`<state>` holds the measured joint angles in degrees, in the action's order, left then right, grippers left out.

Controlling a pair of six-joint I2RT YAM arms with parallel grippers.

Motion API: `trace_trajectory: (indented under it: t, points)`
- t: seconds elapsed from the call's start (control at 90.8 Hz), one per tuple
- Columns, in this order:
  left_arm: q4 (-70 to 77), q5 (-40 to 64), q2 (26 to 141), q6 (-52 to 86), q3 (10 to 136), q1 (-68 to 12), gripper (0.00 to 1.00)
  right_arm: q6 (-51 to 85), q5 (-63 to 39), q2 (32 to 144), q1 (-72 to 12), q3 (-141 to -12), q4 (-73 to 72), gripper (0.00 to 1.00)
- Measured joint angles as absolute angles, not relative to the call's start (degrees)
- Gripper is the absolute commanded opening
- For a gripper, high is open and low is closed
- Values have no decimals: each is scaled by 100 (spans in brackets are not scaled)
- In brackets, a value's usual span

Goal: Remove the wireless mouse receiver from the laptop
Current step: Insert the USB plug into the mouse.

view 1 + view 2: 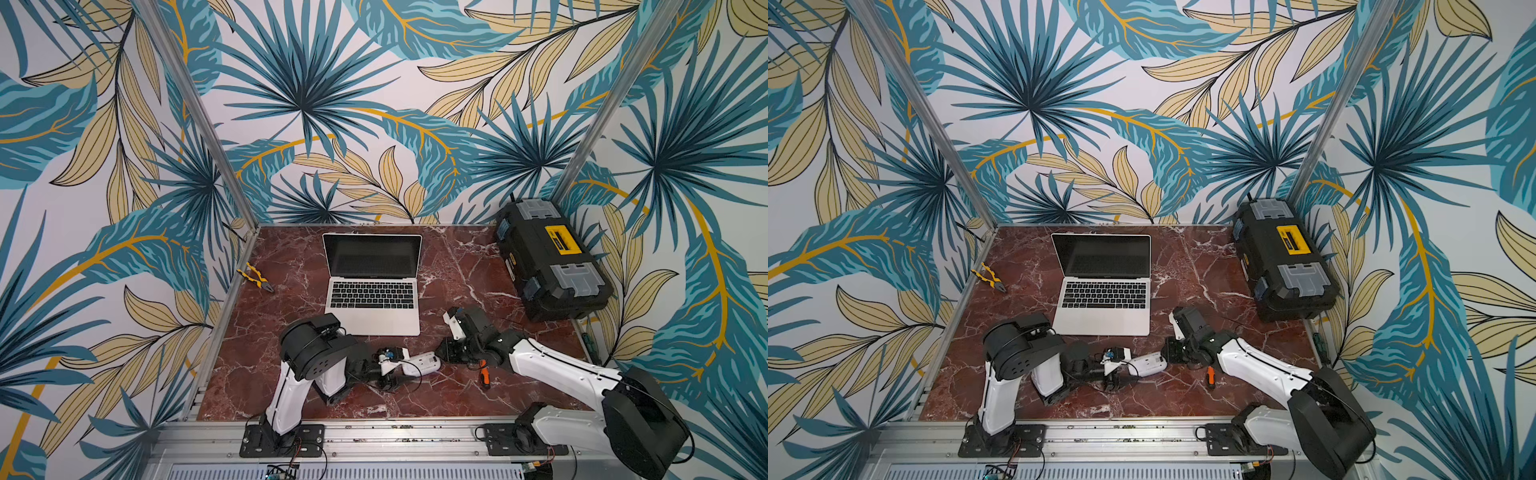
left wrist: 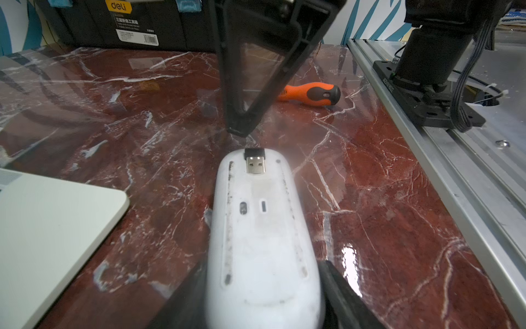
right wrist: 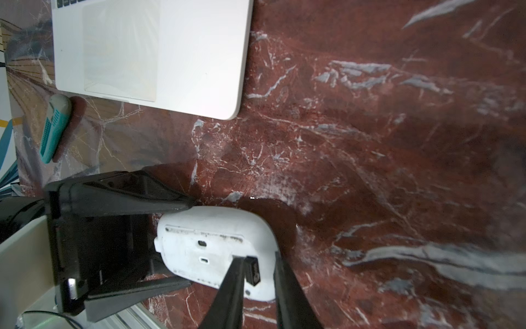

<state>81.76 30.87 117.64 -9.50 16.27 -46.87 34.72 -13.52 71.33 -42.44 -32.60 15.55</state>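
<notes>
1. The laptop (image 1: 372, 286) is sitting open on the bench (image 1: 457, 270), at centre toward 12 o'clock, with its screen dark.
2. The left end effector (image 3: 190, 243) is closing on the mouse (image 2: 262, 228), one finger pressing each long side. The mouse is lying underside up at 5 o'clock from the laptop, just clear of the laptop's front corner.
3. The receiver (image 2: 255, 162) is lying in a recess in the mouse underside, well apart from the laptop. Its metal plug is showing, and its black cap is sitting at the mouse end facing away from the left end effector.
4. The right end effector (image 3: 258, 256) is standing at that end with its jaws slightly parted, one on each side of the black cap. The gap is showing wider than the cap. Whether either jaw is pressing the cap cannot be told.
5. The screwdriver (image 2: 310, 94) is lying at 3 o'clock from the mouse, beside the right arm.
6. The toolbox (image 1: 548, 257) is sitting at the bench's 2 o'clock corner. The pliers (image 1: 255, 278) are lying at the 9 o'clock edge.
</notes>
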Motion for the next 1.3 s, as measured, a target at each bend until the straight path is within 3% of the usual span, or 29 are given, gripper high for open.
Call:
trace_trajectory:
  t: [1.3]
  points:
    - [8246,3100,11767,-849,1638,-4681,55,3516,-1472,7181,-4241,-2842,1118,20]
